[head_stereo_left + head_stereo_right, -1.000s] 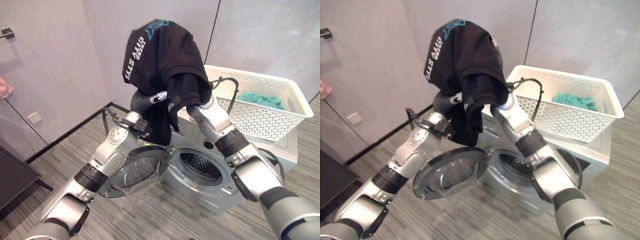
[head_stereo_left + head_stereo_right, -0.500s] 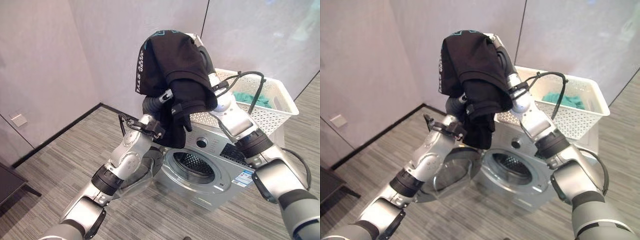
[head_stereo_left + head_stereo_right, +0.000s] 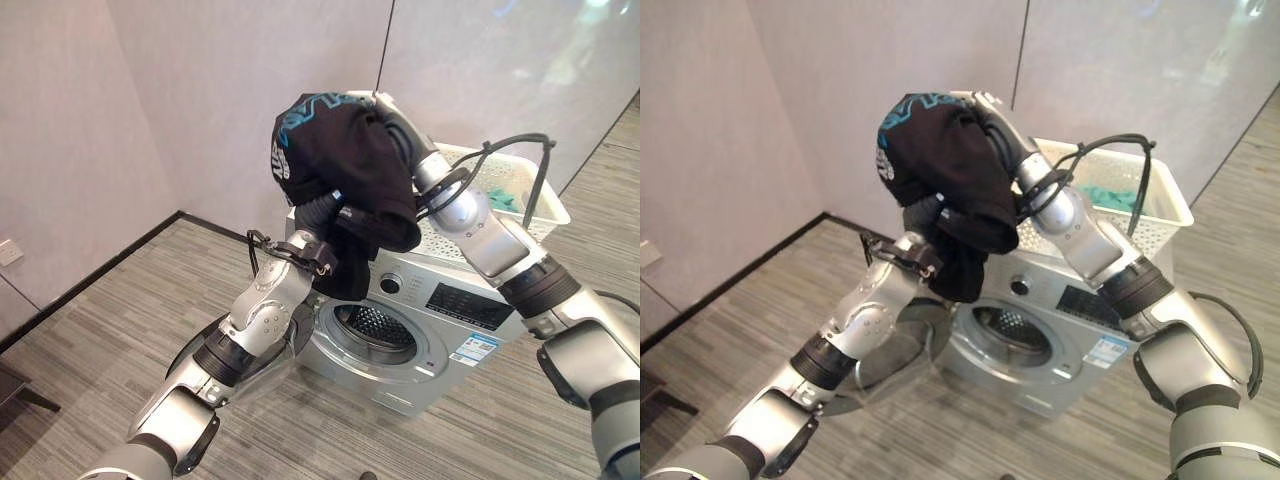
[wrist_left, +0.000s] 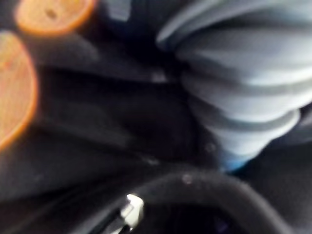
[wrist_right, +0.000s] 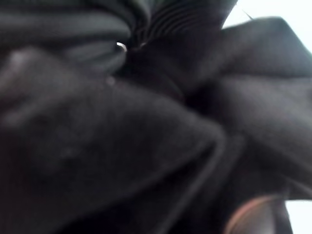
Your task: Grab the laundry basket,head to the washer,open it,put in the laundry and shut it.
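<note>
black shirt (image 3: pixel 340 160) bunched tighter, washer door (image 3: pixel 890 355) still open

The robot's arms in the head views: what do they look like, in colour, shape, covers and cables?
Both arms are silver-grey, built of rounded shells with dark bands at the joints. A dark ribbed cover wraps the left wrist and the right wrist. A black cable loops beside each wrist. Both hands are hidden under the black shirt, so their fingers cannot be described.

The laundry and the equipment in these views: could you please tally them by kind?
Black shirt, draped over both raised hands: 1
Teal cloth in the basket: 1
White basket on the washer: 1
Washer, door open: 1
Total: 4
</note>
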Controlling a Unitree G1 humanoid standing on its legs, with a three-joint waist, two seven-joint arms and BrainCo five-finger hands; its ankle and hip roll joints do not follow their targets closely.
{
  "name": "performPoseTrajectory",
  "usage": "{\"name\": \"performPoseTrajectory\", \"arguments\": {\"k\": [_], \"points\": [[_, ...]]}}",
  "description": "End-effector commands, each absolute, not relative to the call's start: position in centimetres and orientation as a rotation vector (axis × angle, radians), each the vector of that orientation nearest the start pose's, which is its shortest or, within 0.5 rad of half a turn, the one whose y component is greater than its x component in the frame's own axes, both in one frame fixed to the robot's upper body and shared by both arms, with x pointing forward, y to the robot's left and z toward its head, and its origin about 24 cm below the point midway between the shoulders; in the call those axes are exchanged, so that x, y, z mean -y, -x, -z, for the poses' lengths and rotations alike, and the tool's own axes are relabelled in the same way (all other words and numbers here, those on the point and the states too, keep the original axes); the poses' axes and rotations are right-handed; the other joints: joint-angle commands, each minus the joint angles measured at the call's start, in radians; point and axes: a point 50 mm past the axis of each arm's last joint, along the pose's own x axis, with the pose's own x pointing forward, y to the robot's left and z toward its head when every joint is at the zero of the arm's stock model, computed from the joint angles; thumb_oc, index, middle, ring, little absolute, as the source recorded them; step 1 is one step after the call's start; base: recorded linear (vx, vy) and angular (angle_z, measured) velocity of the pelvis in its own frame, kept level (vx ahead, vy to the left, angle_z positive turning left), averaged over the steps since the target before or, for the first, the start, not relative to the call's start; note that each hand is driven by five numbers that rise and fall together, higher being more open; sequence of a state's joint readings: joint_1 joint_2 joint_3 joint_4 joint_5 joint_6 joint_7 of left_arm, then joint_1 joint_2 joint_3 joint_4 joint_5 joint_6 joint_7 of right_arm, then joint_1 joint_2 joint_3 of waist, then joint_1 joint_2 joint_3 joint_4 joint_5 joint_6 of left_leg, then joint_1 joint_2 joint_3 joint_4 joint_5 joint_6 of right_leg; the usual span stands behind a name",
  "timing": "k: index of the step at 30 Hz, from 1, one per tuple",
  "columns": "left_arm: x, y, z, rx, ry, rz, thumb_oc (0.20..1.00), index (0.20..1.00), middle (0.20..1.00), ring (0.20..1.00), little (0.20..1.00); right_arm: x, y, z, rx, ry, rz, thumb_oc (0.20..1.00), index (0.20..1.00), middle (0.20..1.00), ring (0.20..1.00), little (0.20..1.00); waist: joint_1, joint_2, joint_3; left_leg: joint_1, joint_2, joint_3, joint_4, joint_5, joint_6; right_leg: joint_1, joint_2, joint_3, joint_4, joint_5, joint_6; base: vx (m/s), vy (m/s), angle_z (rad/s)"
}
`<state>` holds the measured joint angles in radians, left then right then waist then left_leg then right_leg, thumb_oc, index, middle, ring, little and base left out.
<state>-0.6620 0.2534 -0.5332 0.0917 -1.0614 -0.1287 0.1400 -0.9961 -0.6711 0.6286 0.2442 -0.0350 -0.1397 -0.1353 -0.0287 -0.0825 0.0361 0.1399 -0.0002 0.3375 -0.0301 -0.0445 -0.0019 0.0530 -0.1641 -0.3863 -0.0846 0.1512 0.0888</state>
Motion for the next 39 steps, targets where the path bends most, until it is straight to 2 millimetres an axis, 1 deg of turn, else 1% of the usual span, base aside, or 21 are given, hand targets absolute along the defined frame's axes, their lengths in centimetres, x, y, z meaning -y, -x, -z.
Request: {"name": "performPoseTrajectory", "arguments": {"k": [1, 7, 9, 10, 14, 15, 16, 17, 22, 23, 24, 26, 29, 30, 31, 33, 34, 35, 36, 37, 39], "points": [[-0.7, -29.4, -30.0, 0.665, 0.674, 0.868, 0.200, 0.200, 0.200, 0.200, 0.200, 11.6, -35.4, -19.3, 0.520, 1.041, -0.448, 1.000, 1.000, 1.000, 1.000, 1.000, 0.035, 0.031, -0.039, -0.018, -0.017, -0.106, 0.024, -0.046, -0.006, 0.077, -0.045, -0.002, 0.073, -0.116, 0.097, 0.00, 0.000, 0.00], [-1.1, -29.5, -29.7, 0.669, 0.667, 0.856, 0.200, 0.200, 0.200, 0.200, 0.200, 12.5, -35.4, -18.6, 0.459, 0.968, -0.460, 1.000, 1.000, 1.000, 1.000, 1.000, 0.029, 0.031, -0.042, -0.017, -0.018, -0.101, 0.041, -0.056, -0.004, 0.079, -0.050, 0.006, 0.079, -0.117, 0.097, 0.00, 0.000, 0.00], [-1.5, -29.7, -29.4, 0.672, 0.639, 0.841, 0.200, 0.200, 0.200, 0.200, 0.200, 13.3, -35.2, -18.7, 0.448, 0.996, -0.462, 1.000, 1.000, 1.000, 1.000, 1.000, 0.023, 0.029, -0.046, -0.017, -0.018, -0.096, 0.050, -0.061, -0.005, 0.078, -0.051, 0.009, 0.084, -0.117, 0.098, 0.00, 0.000, 0.00], [-1.5, -29.7, -29.4, 0.672, 0.639, 0.841, 0.200, 0.200, 0.200, 0.200, 0.200, 13.3, -35.2, -18.7, 0.448, 0.996, -0.462, 1.000, 1.000, 1.000, 1.000, 1.000, 0.023, 0.030, -0.046, -0.018, -0.018, -0.096, 0.051, -0.062, -0.004, 0.077, -0.051, 0.009, 0.084, -0.117, 0.098, 0.00, 0.000, 0.00], [-2.9, -29.8, -29.7, 0.724, 0.574, 0.804, 0.200, 0.200, 0.200, 0.200, 0.200, 15.4, -34.9, -20.4, 0.498, 0.973, -0.335, 1.000, 1.000, 1.000, 1.000, 1.000, 0.015, 0.032, -0.051, -0.016, -0.019, -0.085, 0.061, -0.069, -0.001, 0.076, -0.055, 0.015, 0.090, -0.115, 0.100, -0.01, 0.016, -0.04], [-3.5, -29.7, -29.9, 0.746, 0.552, 0.790, 0.200, 0.200, 0.200, 0.200, 0.200, 16.0, -34.8, -21.0, 0.522, 0.986, -0.296, 1.000, 1.000, 1.000, 1.000, 1.000, 0.013, 0.034, -0.051, -0.016, -0.020, -0.084, 0.062, -0.072, 0.000, 0.074, -0.056, 0.017, 0.091, -0.114, 0.101, -0.01, 0.029, -0.09], [-4.5, -29.8, -30.2, 0.779, 0.500, 0.759, 0.200, 0.200, 0.200, 0.200, 0.200, 17.1, -34.4, -22.4, 0.569, 1.019, -0.230, 1.000, 1.000, 1.000, 1.000, 1.000, 0.011, 0.036, -0.051, -0.015, -0.021, -0.082, 0.065, -0.076, 0.002, 0.075, -0.058, 0.019, 0.094, -0.114, 0.102, -0.01, 0.021, -0.09], [-4.5, -29.8, -30.2, 0.779, 0.500, 0.760, 0.200, 0.200, 0.200, 0.200, 0.200, 17.2, -34.3, -22.4, 0.569, 1.018, -0.228, 1.000, 1.000, 1.000, 1.000, 1.000, 0.012, 0.035, -0.052, -0.016, -0.021, -0.082, 0.066, -0.075, 0.002, 0.074, -0.058, 0.020, 0.094, -0.113, 0.102, 0.01, 0.027, -0.09], [-8.1, -29.7, -30.9, 0.863, 0.412, 0.680, 0.200, 0.200, 0.200, 0.200, 0.200, 19.9, -32.2, -25.6, 0.681, 1.085, -0.107, 1.000, 1.000, 1.000, 1.000, 1.000, 0.001, 0.046, -0.053, -0.013, -0.028, -0.076, 0.073, -0.087, 0.006, 0.071, -0.068, 0.030, 0.100, -0.111, 0.110, 0.00, 0.021, -0.03], [-8.1, -29.7, -30.9, 0.862, 0.412, 0.681, 0.200, 0.200, 0.200, 0.200, 0.200, 19.9, -32.2, -25.6, 0.681, 1.085, -0.106, 1.000, 1.000, 1.000, 1.000, 1.000, 0.002, 0.044, -0.054, -0.016, -0.029, -0.076, 0.072, -0.082, 0.006, 0.068, -0.069, 0.030, 0.099, -0.107, 0.109, 0.00, 0.000, 0.00], [-8.8, -29.6, -31.2, 0.882, 0.404, 0.662, 0.200, 0.200, 0.200, 0.200, 0.200, 20.5, -31.8, -26.0, 0.692, 1.102, -0.087, 1.000, 1.000, 1.000, 1.000, 1.000, 0.000, 0.046, -0.055, -0.017, -0.032, -0.074, 0.071, -0.081, 0.007, 0.064, -0.070, 0.032, 0.098, -0.105, 0.110, -0.01, 0.016, -0.03], [-10.4, -29.4, -31.5, 0.912, 0.396, 0.621, 0.200, 0.200, 0.200, 0.200, 0.200, 22.3, -30.8, -27.2, 0.721, 1.124, 0.011, 1.000, 1.000, 1.000, 1.000, 1.000, -0.007, 0.053, -0.055, -0.018, -0.037, -0.070, 0.069, -0.082, 0.009, 0.059, -0.077, 0.034, 0.095, -0.098, 0.115, 0.00, 0.012, -0.02], [-12.5, -28.8, -31.5, 0.945, 0.360, 0.577, 0.200, 0.200, 0.200, 0.200, 0.200, 24.1, -28.9, -28.5, 0.785, 1.127, 0.122, 1.000, 1.000, 1.000, 1.000, 1.000, -0.010, 0.056, -0.054, -0.016, -0.043, -0.068, 0.067, -0.084, 0.012, 0.056, -0.080, 0.037, 0.094, -0.094, 0.118, 0.00, 0.000, 0.00], [-13.7, -28.5, -31.1, 0.949, 0.328, 0.554, 0.200, 0.200, 0.200, 0.200, 0.200, 25.7, -28.0, -29.2, 0.817, 1.102, 0.240, 1.000, 1.000, 1.000, 1.000, 1.000, -0.015, 0.063, -0.052, -0.014, -0.046, -0.066, 0.066, -0.085, 0.013, 0.055, -0.082, 0.040, 0.094, -0.093, 0.120, 0.03, 0.025, -0.03], [-14.4, -28.3, -30.7, 0.948, 0.315, 0.534, 0.200, 0.200, 0.200, 0.200, 0.200, 26.9, -27.3, -29.7, 0.839, 1.099, 0.341, 1.000, 1.000, 1.000, 1.000, 1.000, -0.022, 0.070, -0.049, -0.007, -0.045, -0.066, 0.065, -0.093, 0.013, 0.060, -0.081, 0.040, 0.097, -0.099, 0.122, 0.02, 0.021, -0.06], [-15.7, -27.9, -29.7, 0.933, 0.302, 0.496, 0.200, 0.200, 0.200, 0.200, 0.200, 28.8, -26.0, -29.3, 0.841, 1.072, 0.475, 1.000, 1.000, 1.000, 1.000, 1.000, -0.028, 0.074, -0.046, -0.011, -0.048, -0.067, 0.064, -0.088, 0.015, 0.056, -0.082, 0.043, 0.097, -0.097, 0.119, 0.01, 0.009, -0.06], [-15.9, -27.7, -29.2, 0.921, 0.296, 0.493, 0.200, 0.200, 0.200, 0.200, 0.200, 29.5, -25.5, -28.8, 0.826, 1.072, 0.524, 1.000, 1.000, 1.000, 1.000, 1.000, -0.027, 0.072, -0.046, -0.012, -0.048, -0.071, 0.067, -0.089, 0.016, 0.056, -0.082, 0.044, 0.100, -0.099, 0.118, 0.04, 0.006, -0.04], [-16.2, -27.5, -28.7, 0.906, 0.296, 0.490, 0.200, 0.200, 0.200, 0.200, 0.200, 30.8, -24.9, -28.4, 0.801, 1.073, 0.614, 1.000, 1.000, 1.000, 1.000, 1.000, -0.033, 0.077, -0.043, -0.007, -0.047, -0.075, 0.068, -0.098, 0.016, 0.061, -0.080, 0.046, 0.101, -0.107, 0.119, 0.00, 0.000, 0.00], [-16.7, -27.3, -28.2, 0.896, 0.299, 0.475, 0.200, 0.200, 0.200, 0.200, 0.200, 32.0, -24.1, -28.0, 0.777, 1.056, 0.686, 1.000, 1.000, 1.000, 1.000, 1.000, -0.037, 0.076, -0.042, -0.011, -0.049, -0.074, 0.069, -0.093, 0.017, 0.058, -0.081, 0.047, 0.099, -0.103, 0.117, 0.05, 0.000, -0.01], [-17.2, -27.1, -27.6, 0.888, 0.287, 0.451, 0.200, 0.200, 0.200, 0.200, 0.200, 33.4, -23.2, -27.2, 0.745, 1.037, 0.768, 1.000, 1.000, 1.000, 1.000, 1.000, -0.038, 0.079, -0.042, -0.006, -0.048, -0.078, 0.070, -0.102, 0.017, 0.063, -0.079, 0.047, 0.100, -0.111, 0.118, 0.00, 0.000, 0.00], [-17.6, -26.6, -26.7, 0.868, 0.241, 0.440, 0.200, 0.200, 0.200, 0.200, 0.200, 35.5, -22.3, -25.6, 0.656, 1.028, 0.883, 1.000, 1.000, 1.000, 1.000, 1.000, -0.037, 0.079, -0.040, -0.011, -0.051, -0.079, 0.069, -0.094, 0.019, 0.056, -0.081, 0.046, 0.097, -0.106, 0.117, 0.00, 0.000, 0.00]]}}
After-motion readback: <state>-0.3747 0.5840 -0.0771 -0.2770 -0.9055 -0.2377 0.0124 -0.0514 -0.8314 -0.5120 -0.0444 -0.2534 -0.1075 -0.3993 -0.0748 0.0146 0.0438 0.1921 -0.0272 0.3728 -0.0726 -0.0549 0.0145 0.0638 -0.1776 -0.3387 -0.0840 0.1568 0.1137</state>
